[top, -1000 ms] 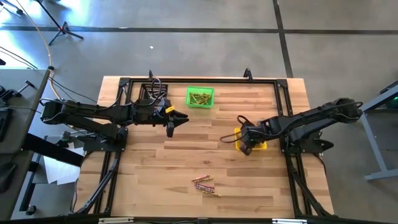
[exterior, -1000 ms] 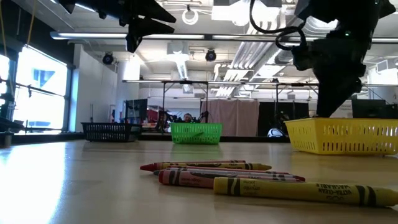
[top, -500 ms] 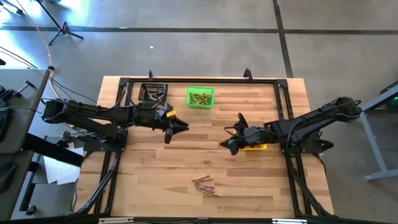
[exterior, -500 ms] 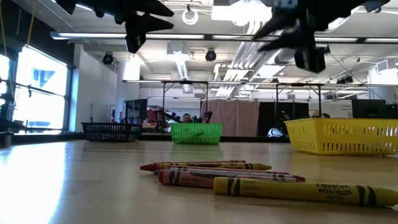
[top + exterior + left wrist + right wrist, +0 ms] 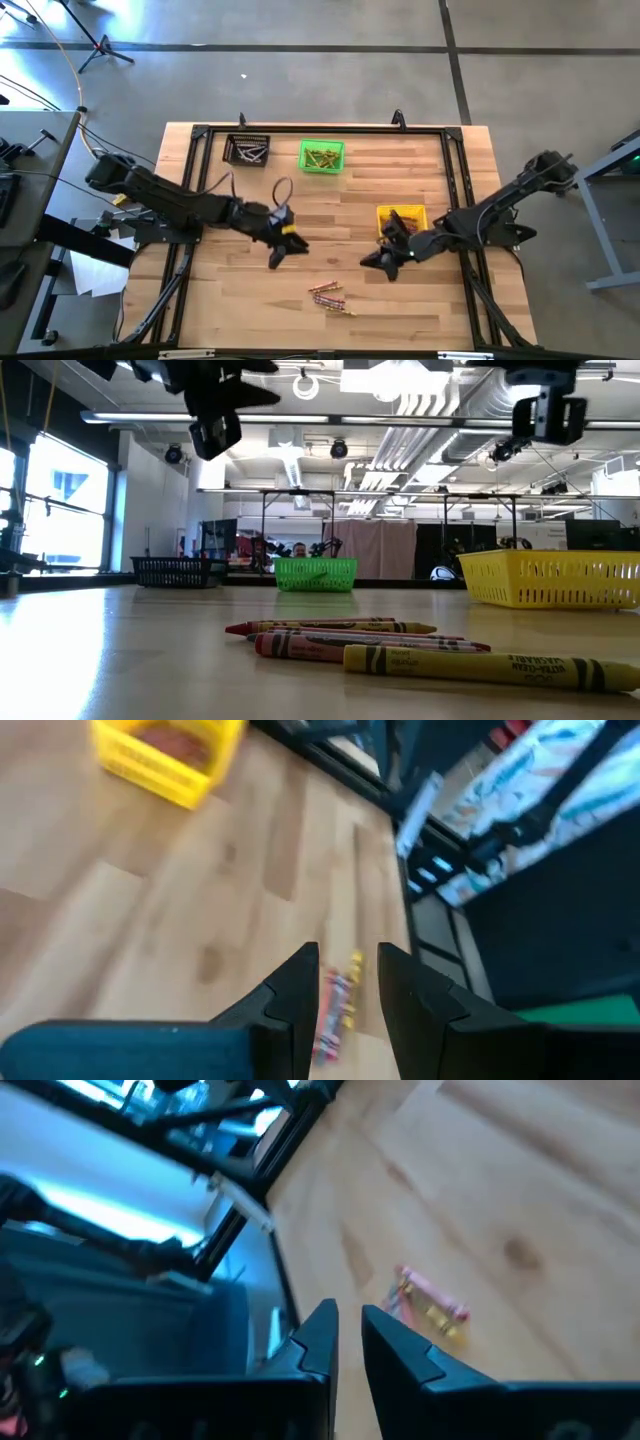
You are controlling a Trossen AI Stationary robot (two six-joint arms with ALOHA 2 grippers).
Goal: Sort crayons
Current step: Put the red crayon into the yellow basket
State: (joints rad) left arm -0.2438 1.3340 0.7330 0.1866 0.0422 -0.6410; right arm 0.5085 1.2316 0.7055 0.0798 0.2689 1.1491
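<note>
Right now I have both arms out over the middle of the table point(image 5: 230, 300), one on each side of the loose crayons point(image 5: 330, 296). Those crayons lie in a small heap on the bare wood near the front edge, reddish ones together with a yellow one; from the low camera I see them stacked side by side, the yellow one point(image 5: 490, 665) nearest the lens.

My left gripper point(image 5: 276, 257) hangs above the wood to the left of the heap and a little behind it, not touching anything. Its wrist camera shows the two fingers point(image 5: 300, 995) standing apart with an empty gap between them, and the crayons point(image 5: 335, 1010) show through that gap farther off.

My right gripper point(image 5: 374, 262) hangs to the right of the heap, just in front of the yellow bin point(image 5: 402, 222), also clear of the table. Its fingers point(image 5: 318, 1342) are close together with only a narrow slit left, and nothing sits between them. The heap point(image 5: 428, 1306) lies beyond them on the wood.

Already sorted crayons show in the bins at the back: yellowish ones in the green bin point(image 5: 321, 156), pale ones in the black bin point(image 5: 247, 151) at the far left, and reddish ones in the yellow bin.
</note>
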